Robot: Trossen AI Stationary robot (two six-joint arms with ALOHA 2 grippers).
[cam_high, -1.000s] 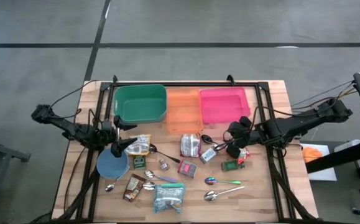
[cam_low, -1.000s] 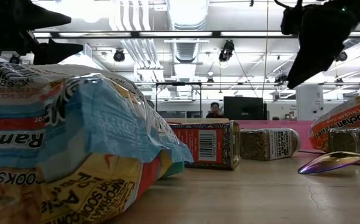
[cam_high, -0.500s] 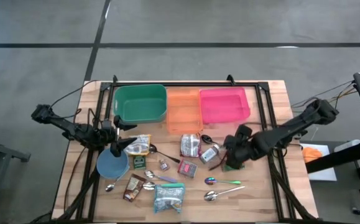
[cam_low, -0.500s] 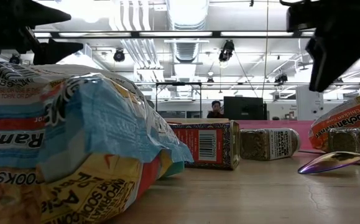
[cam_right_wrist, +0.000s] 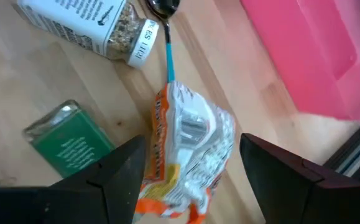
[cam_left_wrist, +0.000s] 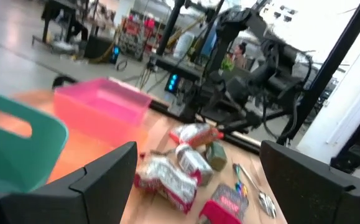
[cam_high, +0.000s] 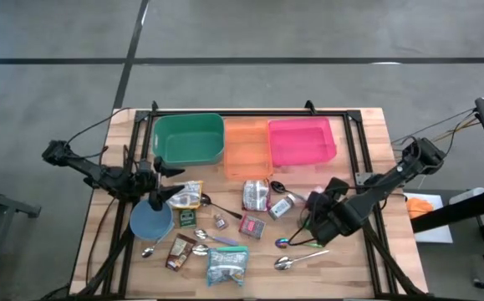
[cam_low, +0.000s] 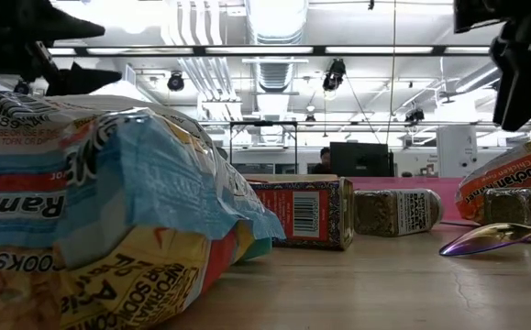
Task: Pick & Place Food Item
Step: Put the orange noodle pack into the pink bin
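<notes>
The right gripper (cam_right_wrist: 189, 180) hangs with its jaws spread, one finger (cam_right_wrist: 120, 177) on each side of an orange-and-white noodle packet (cam_right_wrist: 189, 152) that lies on the wooden table (cam_right_wrist: 273, 130) directly below; the fingers look clear of the wrapper, and nothing is pinched between them. Just beside the packet, on one flank, lies a small green jar (cam_right_wrist: 64, 146) on its side. A little farther out past the fingertips a white-labelled spice jar (cam_right_wrist: 89, 28) lies on its side, and a spoon with a blue handle (cam_right_wrist: 166, 37) runs from the jar toward the packet. On the other flank, apart from the packet, stands the pink bin (cam_right_wrist: 316, 56).

From above, this gripper (cam_high: 318, 219) sits over the right middle of the table, with a rainbow-tinted spoon (cam_high: 296, 243) and a plain silver spoon (cam_high: 296, 262) just beyond it toward the front edge.

The left gripper (cam_left_wrist: 195, 165) hovers with its jaws wide apart and nothing between them. Close alongside it is the green bin (cam_left_wrist: 18, 146); farther ahead lie a silvery food packet (cam_left_wrist: 167, 177), the orange bin (cam_high: 247, 147) and the pink bin. Seen from above, the left gripper (cam_high: 160, 198) is over a blue bowl (cam_high: 151, 221), beside a yellow snack bag (cam_high: 188, 195).
</notes>
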